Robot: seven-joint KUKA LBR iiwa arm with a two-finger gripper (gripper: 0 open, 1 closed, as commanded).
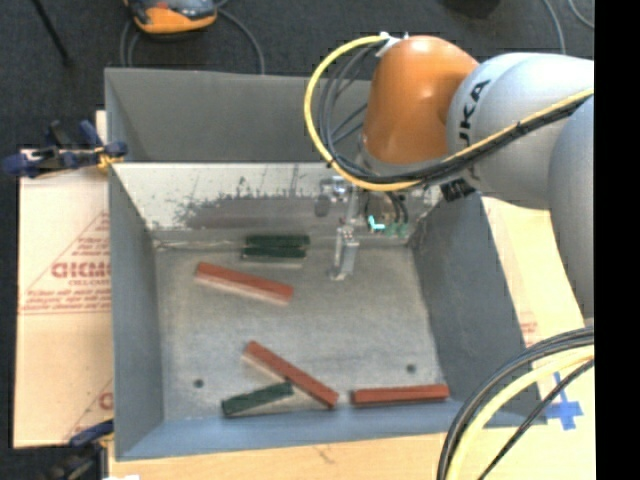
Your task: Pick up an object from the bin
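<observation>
My gripper (pixel 343 264) hangs low over the back of the bin, right of centre, under the orange wrist cover. Just to its left a dark green bar (pixel 275 246) lies flat near the back wall, a small gap away from the gripper. Below that bar and further left a pale red bar (pixel 243 282) rests at a slight slant on the floor. Nothing shows in the gripper's grasp.
Near the front wall a red bar (pixel 290 374) lies slanted across the end of a second dark green bar (pixel 258 399). Another red bar (pixel 400 395) lies along the front right edge. The arm reaches in over the right wall.
</observation>
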